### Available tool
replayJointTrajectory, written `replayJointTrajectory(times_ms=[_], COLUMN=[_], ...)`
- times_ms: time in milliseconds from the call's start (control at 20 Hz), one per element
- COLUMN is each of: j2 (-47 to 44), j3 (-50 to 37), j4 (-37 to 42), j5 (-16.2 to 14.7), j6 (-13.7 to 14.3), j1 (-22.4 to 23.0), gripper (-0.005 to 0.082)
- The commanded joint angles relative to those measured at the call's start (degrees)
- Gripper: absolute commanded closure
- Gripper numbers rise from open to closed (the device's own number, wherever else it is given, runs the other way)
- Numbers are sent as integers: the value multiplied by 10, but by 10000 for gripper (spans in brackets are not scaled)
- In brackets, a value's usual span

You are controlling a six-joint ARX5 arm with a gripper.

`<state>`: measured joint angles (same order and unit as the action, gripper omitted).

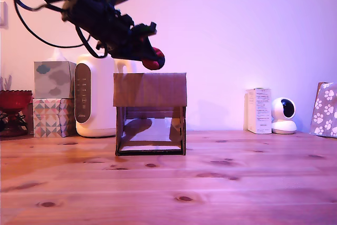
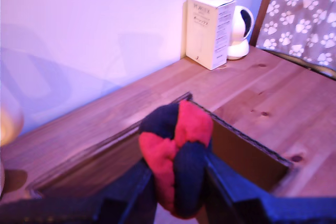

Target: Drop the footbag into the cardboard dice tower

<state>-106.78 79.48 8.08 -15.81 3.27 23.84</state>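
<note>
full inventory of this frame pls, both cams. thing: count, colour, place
footbag: 1, red and dark navy, held in the gripper above the tower's open top
cardboard dice tower: 1, brown, centre of the table, pale ramp in its lower opening
tissue boxes: 2, stacked, cloud print over triangle print, exterior view's left
white appliance: 1, white with dark panel, beside the tissue boxes
red bowl: 1, red, exterior view's far left
white carton: 1, white, exterior view's right, by the wall
small camera: 1, white, next to the carton
paw-print fabric: 1, grey with white paws, exterior view's far right
table: 1, knotty wood
gripper: 1, black, shut on the footbag
</note>
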Motion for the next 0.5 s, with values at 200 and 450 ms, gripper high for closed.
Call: replayJointTrajectory(times_ms=[200,450], j2=[-9,-3], j3=[9,14], j4=[27,-3], j5=[-2,-2], j6=[34,33], j1=[-1,-1], gripper=[389,184])
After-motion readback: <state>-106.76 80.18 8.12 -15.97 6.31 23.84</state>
